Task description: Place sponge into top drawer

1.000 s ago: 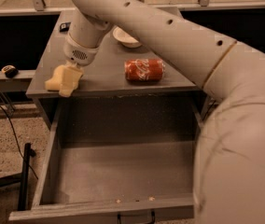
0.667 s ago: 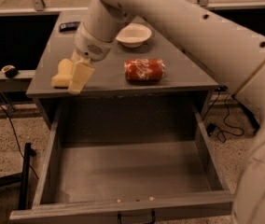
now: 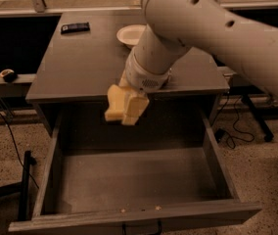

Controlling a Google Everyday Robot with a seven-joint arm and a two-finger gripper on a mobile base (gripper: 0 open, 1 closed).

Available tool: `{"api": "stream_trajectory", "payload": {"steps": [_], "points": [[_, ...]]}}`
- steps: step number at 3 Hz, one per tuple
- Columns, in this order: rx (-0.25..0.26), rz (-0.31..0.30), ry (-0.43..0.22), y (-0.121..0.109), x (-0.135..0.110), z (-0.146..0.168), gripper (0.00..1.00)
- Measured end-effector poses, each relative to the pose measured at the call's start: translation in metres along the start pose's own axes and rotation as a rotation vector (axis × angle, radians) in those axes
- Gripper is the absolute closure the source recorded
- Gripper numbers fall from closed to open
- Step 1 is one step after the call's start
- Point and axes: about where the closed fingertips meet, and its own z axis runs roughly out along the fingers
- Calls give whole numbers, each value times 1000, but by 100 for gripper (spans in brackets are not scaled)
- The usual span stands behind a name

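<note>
Carrying sponge [image 3: 112, 102], pincer [image 3: 127, 112] now above drawer [image 3: 134, 180]

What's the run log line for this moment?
phase: transfer | gripper: shut on sponge, over open top drawer, near table front edge | sponge: not yet released | next: probably lower, release

Gripper [image 3: 127, 113] has carried sponge [image 3: 113, 102] from table [image 3: 80, 62] edge to above top drawer [image 3: 129, 180]
</note>
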Motion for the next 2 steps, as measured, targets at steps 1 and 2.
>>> {"api": "stream_trajectory", "payload": {"steps": [1,2], "points": [[-56,-9,55,24,19,24,100],[-44,-18,78,24,16,25,100]]}}
